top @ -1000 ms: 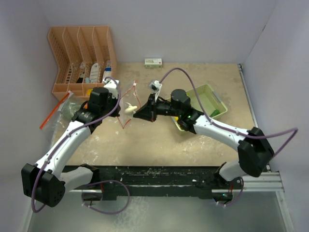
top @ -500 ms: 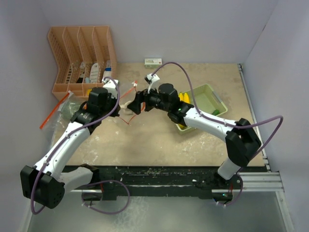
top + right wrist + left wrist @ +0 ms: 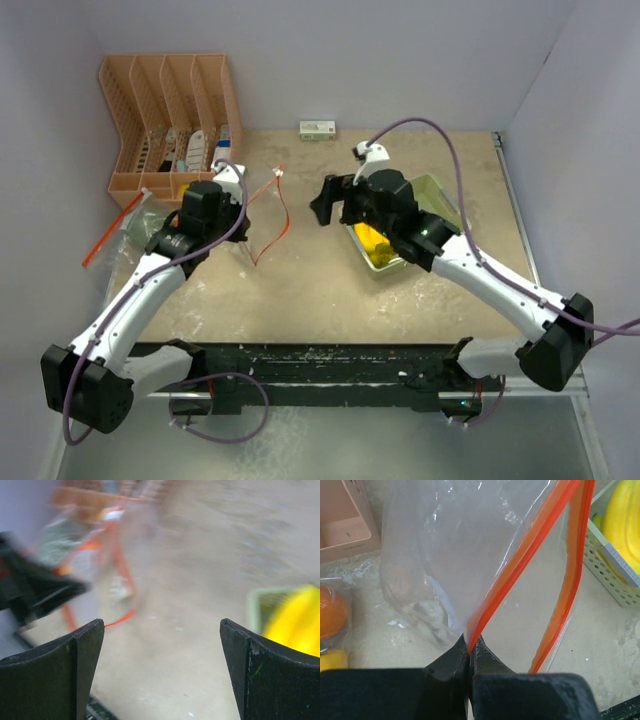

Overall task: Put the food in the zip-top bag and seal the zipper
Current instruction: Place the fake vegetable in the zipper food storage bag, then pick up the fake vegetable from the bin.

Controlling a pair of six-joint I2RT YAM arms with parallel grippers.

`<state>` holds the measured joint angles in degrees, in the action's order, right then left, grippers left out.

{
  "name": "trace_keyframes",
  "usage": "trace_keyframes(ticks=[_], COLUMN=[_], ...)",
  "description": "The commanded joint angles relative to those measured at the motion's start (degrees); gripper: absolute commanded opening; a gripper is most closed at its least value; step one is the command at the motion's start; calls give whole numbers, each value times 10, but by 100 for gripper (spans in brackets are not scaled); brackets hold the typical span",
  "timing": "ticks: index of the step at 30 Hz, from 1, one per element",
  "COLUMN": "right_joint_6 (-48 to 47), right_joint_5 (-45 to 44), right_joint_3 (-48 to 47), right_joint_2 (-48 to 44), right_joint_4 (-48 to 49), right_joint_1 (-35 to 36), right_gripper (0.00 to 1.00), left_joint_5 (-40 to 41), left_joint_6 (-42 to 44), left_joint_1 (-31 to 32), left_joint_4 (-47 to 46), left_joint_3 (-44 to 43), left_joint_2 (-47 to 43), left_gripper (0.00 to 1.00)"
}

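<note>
My left gripper (image 3: 468, 652) (image 3: 238, 212) is shut on the orange zipper edge of the clear zip-top bag (image 3: 470, 540) (image 3: 284, 215) and holds its mouth apart. A pale whitish piece (image 3: 434, 622) lies low inside the bag. My right gripper (image 3: 162, 630) (image 3: 322, 202) stands wide open and empty, between the bag and the pale green tray (image 3: 440, 200). Yellow bananas (image 3: 372, 240) (image 3: 620, 515) (image 3: 295, 620), part of the food, lie in that tray. The right wrist view is motion-blurred.
An orange file rack (image 3: 170, 115) stands at the back left and a small box (image 3: 318, 129) lies by the back wall. Left of the left arm lies another clear bag (image 3: 125, 225) with an orange (image 3: 330, 612) and a yellow piece (image 3: 332, 660).
The right gripper, shut on a white piece at the bag's mouth a second ago, has opened and drawn back right toward the tray. The left arm has held still.
</note>
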<state>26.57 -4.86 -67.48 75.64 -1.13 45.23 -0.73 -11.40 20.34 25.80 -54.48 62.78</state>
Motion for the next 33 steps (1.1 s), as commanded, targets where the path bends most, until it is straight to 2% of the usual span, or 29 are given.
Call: trace_keyframes(ticks=[1, 4, 7, 14, 18, 22, 31, 33], right_joint_6=[86, 115, 126, 208, 217, 221, 231, 231], right_joint_5=[-227, -177, -155, -182, -154, -158, -156, -193], right_joint_3=[-34, -31, -13, -26, -32, -45, -29, -29], right_joint_2=[28, 60, 80, 180, 228, 261, 282, 274], right_joint_4=[-275, -326, -315, -358, -356, -346, -335, -343], right_joint_1=[-95, -227, -287, -335, -370, -375, -375, -374], right_gripper=[99, 100, 100, 99, 100, 99, 99, 98], left_joint_5=[-24, -29, -27, -35, -37, -34, -32, -32], left_joint_6=[0, 3, 7, 9, 10, 12, 15, 15], left_joint_1=[2, 2, 2, 2, 2, 2, 2, 2], left_joint_4=[-21, -20, -17, -17, -17, -17, -17, -16], left_joint_3=[-9, -9, -7, -5, -1, 1, 0, 0], left_joint_2=[-25, -35, -44, -54, -61, -68, -66, -65], left_gripper=[0, 0, 0, 0, 0, 0, 0, 0])
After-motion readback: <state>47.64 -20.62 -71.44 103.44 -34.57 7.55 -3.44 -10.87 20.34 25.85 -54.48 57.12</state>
